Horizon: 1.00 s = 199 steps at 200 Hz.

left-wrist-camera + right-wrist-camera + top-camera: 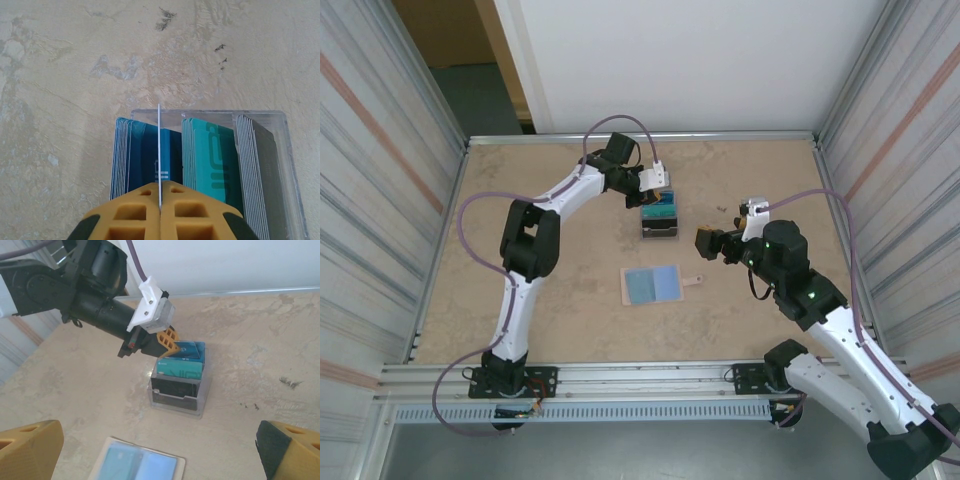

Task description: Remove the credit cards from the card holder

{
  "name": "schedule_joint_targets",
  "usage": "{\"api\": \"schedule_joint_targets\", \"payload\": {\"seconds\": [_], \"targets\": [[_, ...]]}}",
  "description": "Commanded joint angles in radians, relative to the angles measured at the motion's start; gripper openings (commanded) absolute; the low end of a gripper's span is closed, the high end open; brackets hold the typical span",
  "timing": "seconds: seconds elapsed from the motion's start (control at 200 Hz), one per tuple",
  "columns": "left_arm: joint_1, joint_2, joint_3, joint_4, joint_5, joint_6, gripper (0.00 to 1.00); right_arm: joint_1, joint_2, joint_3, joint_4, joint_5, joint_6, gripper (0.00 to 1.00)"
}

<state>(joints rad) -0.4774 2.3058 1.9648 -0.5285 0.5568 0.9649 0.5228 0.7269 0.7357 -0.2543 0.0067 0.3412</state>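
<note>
The card holder (659, 228) is a clear plastic box in the middle of the table, also seen from above (292, 165) and from the front (176, 400). Upright credit cards stand in it in rows: blue (142, 155), teal (212, 160) and dark grey (262, 175). My left gripper (160, 200) hangs over the holder's far side (655, 193) and is shut on one credit card (159, 145), seen edge-on as a thin pale line over the blue row. My right gripper (160, 452) hovers right of the holder (708, 243), wide open, nothing between its fingers.
A small pale board (624, 298) lies in front of the holder with two light blue cards (651, 284) flat on it; its small handle points to the right. Ribbed metal walls close in the left and right sides.
</note>
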Motion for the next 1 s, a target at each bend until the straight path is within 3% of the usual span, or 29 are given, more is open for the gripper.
{"api": "schedule_joint_targets", "payload": {"seconds": [0.0,0.115,0.21,0.311,0.626,0.992], "targets": [[0.006,0.031,0.028,-0.024,-0.021,0.001,0.00,-0.005,0.006,0.001,0.033,-0.004,0.027,0.99],[0.006,0.027,0.027,-0.027,-0.013,-0.013,0.00,-0.005,0.014,0.004,0.036,-0.023,0.027,0.99],[0.006,0.021,0.028,-0.025,0.010,-0.024,0.13,-0.005,0.022,0.004,0.039,-0.030,0.027,0.99],[0.002,0.014,0.028,-0.022,0.017,-0.028,0.18,-0.004,0.028,0.004,0.044,-0.036,0.031,0.99],[-0.013,-0.046,0.002,-0.002,-0.006,-0.046,0.22,-0.006,0.063,0.031,0.020,-0.062,0.075,0.99],[-0.027,-0.205,-0.192,0.256,-0.147,-0.106,0.29,-0.004,0.081,0.028,0.033,-0.063,0.073,0.99]]}}
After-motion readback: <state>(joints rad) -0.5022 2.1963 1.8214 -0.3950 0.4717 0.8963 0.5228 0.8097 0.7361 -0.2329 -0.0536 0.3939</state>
